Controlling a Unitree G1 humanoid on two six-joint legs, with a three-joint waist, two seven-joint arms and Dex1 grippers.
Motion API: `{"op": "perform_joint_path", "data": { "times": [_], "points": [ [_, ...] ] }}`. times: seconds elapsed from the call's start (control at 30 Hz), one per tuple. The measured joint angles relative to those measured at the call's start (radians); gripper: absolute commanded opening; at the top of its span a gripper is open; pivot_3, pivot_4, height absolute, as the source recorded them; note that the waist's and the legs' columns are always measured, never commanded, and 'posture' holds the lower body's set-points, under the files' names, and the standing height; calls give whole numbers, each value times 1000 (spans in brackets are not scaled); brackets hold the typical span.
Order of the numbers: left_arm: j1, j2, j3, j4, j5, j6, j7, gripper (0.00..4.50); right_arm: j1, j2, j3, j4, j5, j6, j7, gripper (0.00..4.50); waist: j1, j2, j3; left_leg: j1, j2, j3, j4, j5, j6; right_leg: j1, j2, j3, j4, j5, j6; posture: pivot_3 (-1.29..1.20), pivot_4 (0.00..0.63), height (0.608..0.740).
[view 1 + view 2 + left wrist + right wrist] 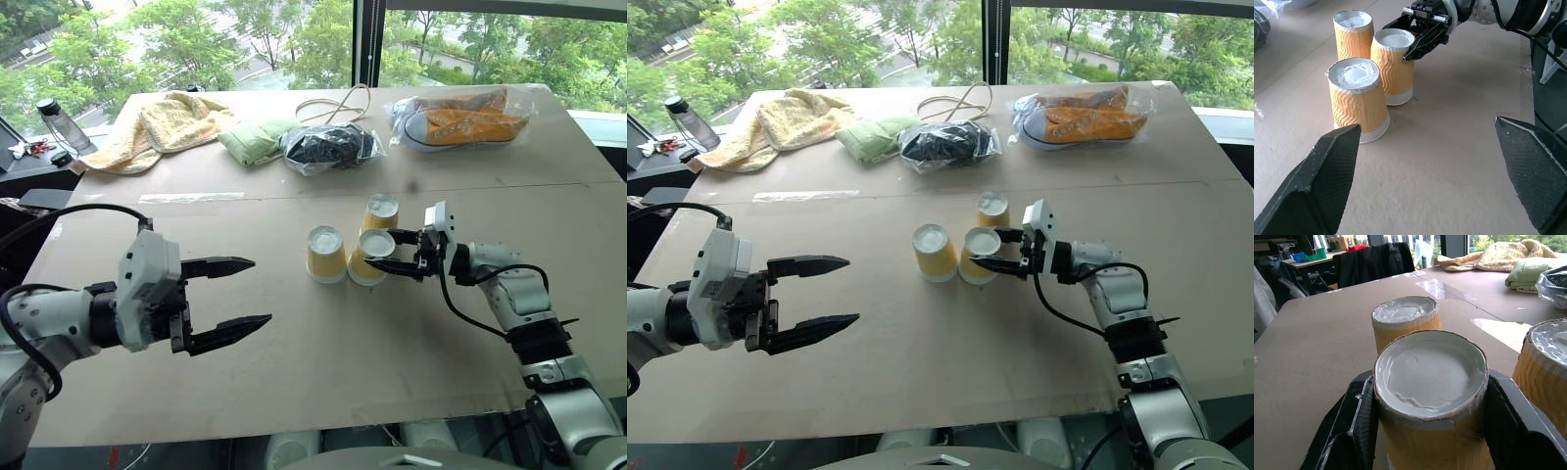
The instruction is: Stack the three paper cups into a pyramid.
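Fingers of the right gripper are clamped on either side of the middle cup, near its upturned white base, and that cup stands on the bench just beside the left cup, with the far cup close behind it. All three paper cups sit upside down, none yet stacked. The left gripper hangs well apart from them, its fingers spread wide and holding nothing. The risk I see is crowding: lifting or sliding the held cup could nudge either neighbour, tipping a light cup or shoving the base pair out of line. Squeezing thin paper near its base may also dent it, so that it sits crooked on top. A base pair set too far apart would let the top cup drop between them.
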Motion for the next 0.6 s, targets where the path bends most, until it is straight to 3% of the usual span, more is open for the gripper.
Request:
{"op": "perform_joint_path", "data": {
  "times": [0.23, 0.3, 0.43, 0.6],
  "points": [
    [-19, -3, -2, 0, 0, -7, 12, 4500, -1, 13, 2, 0, -17, -5, -5, 2115, -2, 0, 0, 0, 0, 0, 0, 0, 0, 0, 0, 0, 1, 0, 0, 0, 150, 740],
    [-32, -13, -5, 4, 2, -15, 15, 4500, -3, 15, 1, 0, -18, 1, -7, 3137, -2, 0, 0, 0, 0, 0, 0, 0, 0, 0, 0, 0, 1, 0, 0, 0, 150, 740],
    [-56, -17, -12, 13, 12, -29, 21, 4500, -4, 15, 8, 0, -19, 31, -9, 4474, -1, 0, 0, 0, 0, 0, 0, 0, 0, -1, -1, 0, 0, 0, 0, 0, 150, 740],
    [-63, -20, -24, 24, 33, -47, 28, 4500, -4, 15, 6, -1, -19, 38, -16, 4474, -1, 0, 0, 0, 0, 0, -1, 0, 0, -1, -1, 0, 0, 0, 0, 0, 150, 740]
  ]
}}
